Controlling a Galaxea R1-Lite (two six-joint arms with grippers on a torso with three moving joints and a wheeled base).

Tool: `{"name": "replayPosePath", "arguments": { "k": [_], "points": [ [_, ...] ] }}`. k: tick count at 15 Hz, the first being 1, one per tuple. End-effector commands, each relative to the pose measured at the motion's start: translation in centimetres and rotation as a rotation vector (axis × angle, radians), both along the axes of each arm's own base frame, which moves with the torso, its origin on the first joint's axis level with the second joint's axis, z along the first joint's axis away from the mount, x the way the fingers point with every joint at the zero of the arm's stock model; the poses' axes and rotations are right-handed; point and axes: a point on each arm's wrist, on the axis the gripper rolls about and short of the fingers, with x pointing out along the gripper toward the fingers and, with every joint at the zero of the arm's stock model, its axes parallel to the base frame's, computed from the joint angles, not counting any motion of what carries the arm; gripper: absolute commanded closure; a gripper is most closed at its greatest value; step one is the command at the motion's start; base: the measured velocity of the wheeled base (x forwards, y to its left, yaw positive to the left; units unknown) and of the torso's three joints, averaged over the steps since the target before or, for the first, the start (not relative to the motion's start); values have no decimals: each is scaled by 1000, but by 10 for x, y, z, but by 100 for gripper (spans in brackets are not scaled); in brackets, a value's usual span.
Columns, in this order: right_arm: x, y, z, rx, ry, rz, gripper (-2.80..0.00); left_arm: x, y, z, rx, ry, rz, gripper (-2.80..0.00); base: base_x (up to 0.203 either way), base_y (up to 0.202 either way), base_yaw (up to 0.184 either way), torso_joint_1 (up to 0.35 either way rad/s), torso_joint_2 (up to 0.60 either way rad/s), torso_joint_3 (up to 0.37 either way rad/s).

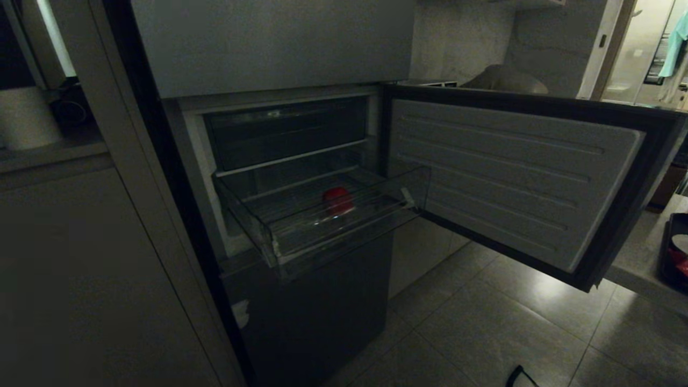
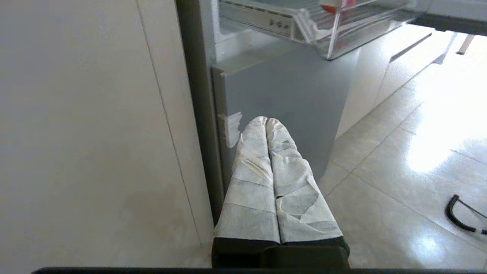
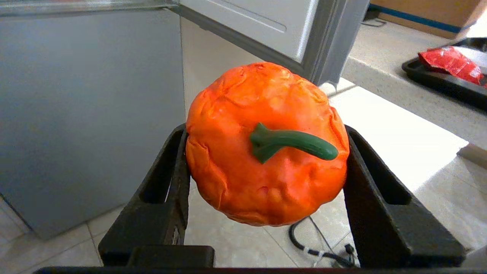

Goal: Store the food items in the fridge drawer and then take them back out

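One small red round food item (image 1: 337,200) lies in the clear plastic fridge drawer (image 1: 344,236), pulled out of the dark grey matte fridge (image 1: 301,301) beside its open door (image 1: 516,177). A second, wrinkled orange-red with a green stem (image 3: 266,144), sits clamped in the black right gripper (image 3: 266,171) above pale glossy floor tiles (image 3: 243,243). The cloth-wrapped left gripper (image 2: 267,123), closed, hangs near the lowest fridge panel.

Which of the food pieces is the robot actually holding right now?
The orange pumpkin-like one with the green stem, clamped in the right hand high above the floor. The red one lies loose in the pulled-out clear fridge drawer.
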Motion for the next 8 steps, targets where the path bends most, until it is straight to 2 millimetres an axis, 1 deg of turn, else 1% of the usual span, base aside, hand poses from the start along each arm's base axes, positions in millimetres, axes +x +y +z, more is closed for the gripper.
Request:
{"name": "replayPosePath", "arguments": {
  "k": [1,2,4,6,8],
  "points": [
    [-6,-2,26,5,-22,-93,0,0,0,0,0,0,0,0,0,0,0,0,0,0],
    [-6,-3,39,15,1,-157,0,0,0,0,0,0,0,0,0,0,0,0,0,0],
    [6,-5,56,49,100,-246,0,0,0,0,0,0,0,0,0,0,0,0,0,0],
    [26,-7,71,85,203,-324,0,0,0,0,0,0,0,0,0,0,0,0,0,0],
    [54,-8,83,128,308,-394,0,0,0,0,0,0,0,0,0,0,0,0,0,0]
  ]
}}
